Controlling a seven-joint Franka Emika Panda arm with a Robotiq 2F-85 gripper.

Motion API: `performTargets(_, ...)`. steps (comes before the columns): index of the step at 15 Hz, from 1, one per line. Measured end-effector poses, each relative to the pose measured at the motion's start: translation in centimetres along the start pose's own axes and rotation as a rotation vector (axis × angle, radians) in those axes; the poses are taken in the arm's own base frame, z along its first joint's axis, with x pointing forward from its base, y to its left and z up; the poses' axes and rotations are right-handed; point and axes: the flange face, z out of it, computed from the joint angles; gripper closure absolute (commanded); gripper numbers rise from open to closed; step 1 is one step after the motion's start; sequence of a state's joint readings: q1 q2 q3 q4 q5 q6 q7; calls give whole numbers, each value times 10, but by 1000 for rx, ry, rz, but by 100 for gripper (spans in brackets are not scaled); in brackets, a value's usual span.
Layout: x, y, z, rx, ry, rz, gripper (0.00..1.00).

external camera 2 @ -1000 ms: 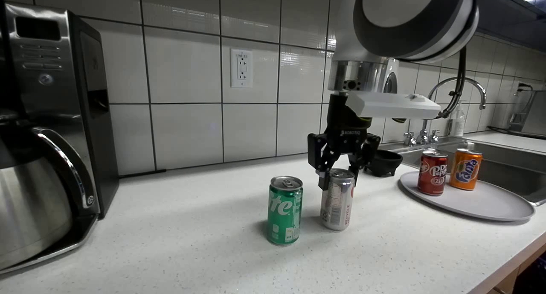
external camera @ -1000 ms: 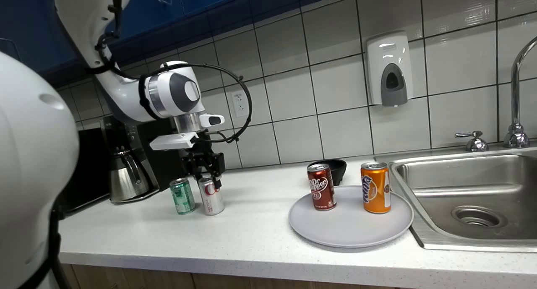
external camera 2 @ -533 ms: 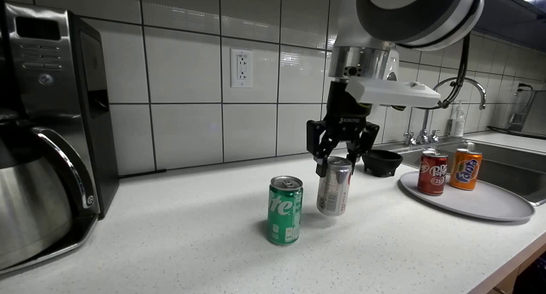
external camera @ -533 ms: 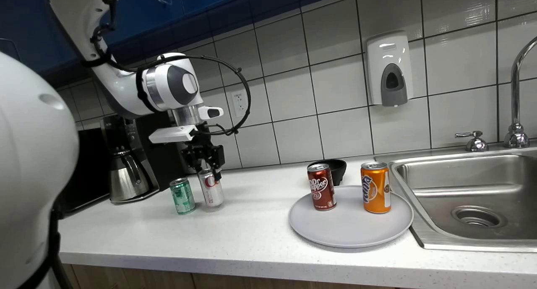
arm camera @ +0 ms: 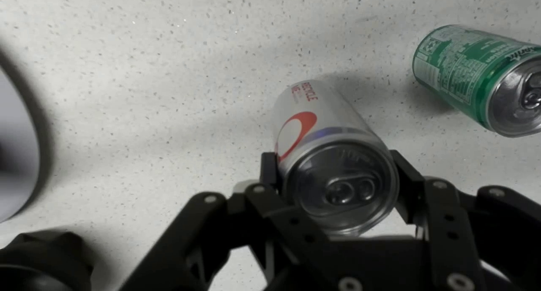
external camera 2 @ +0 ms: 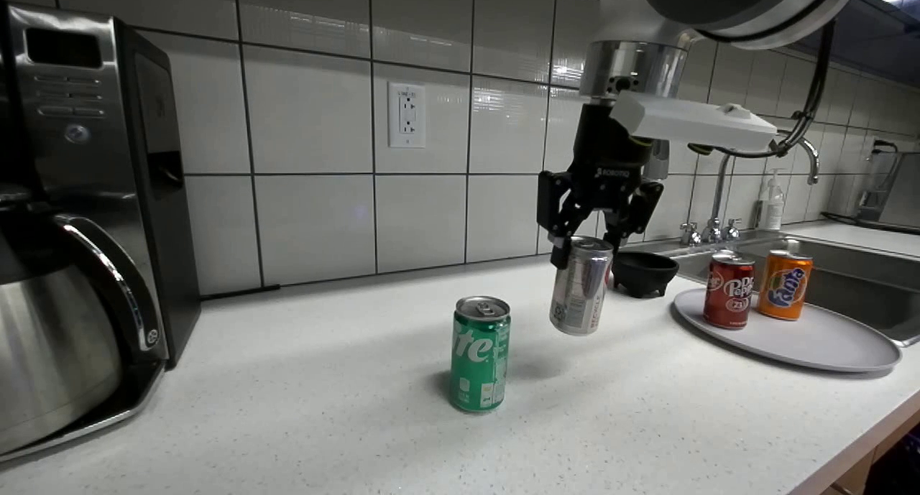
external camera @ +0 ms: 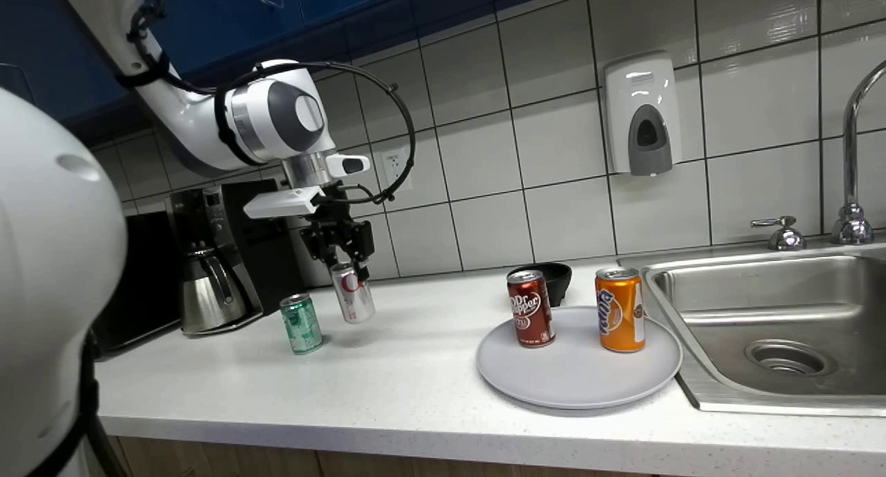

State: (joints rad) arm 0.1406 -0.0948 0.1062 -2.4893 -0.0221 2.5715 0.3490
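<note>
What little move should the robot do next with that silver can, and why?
Probably carry the silver can sideways toward the gray plate, without lowering it yet. The tool grips it near its top, it hangs clear of the counter, and a red can and an orange can stand on that plate with bare space near them.

In an exterior view the camera stands close to the robot arm [external camera: 55, 262], looming at left, and faces the tiled wall [external camera: 477, 207] across the surface [external camera: 387, 387]. In an exterior view it faces that wall from nearer, the coffee maker [external camera 2: 108, 164] large at left, the sink [external camera 2: 859, 283] receding at right. The wrist view looks steeply down past the fingers [arm camera: 406, 183] onto the near silver soda can [arm camera: 334, 153]. All three share the Sprite can [arm camera: 473, 77] and some of the grey plate [arm camera: 17, 147].
</note>
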Motion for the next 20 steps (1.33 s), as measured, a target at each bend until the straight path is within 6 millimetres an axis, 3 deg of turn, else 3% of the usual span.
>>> performTargets(20,-69,114,-41,-40,38,221,62)
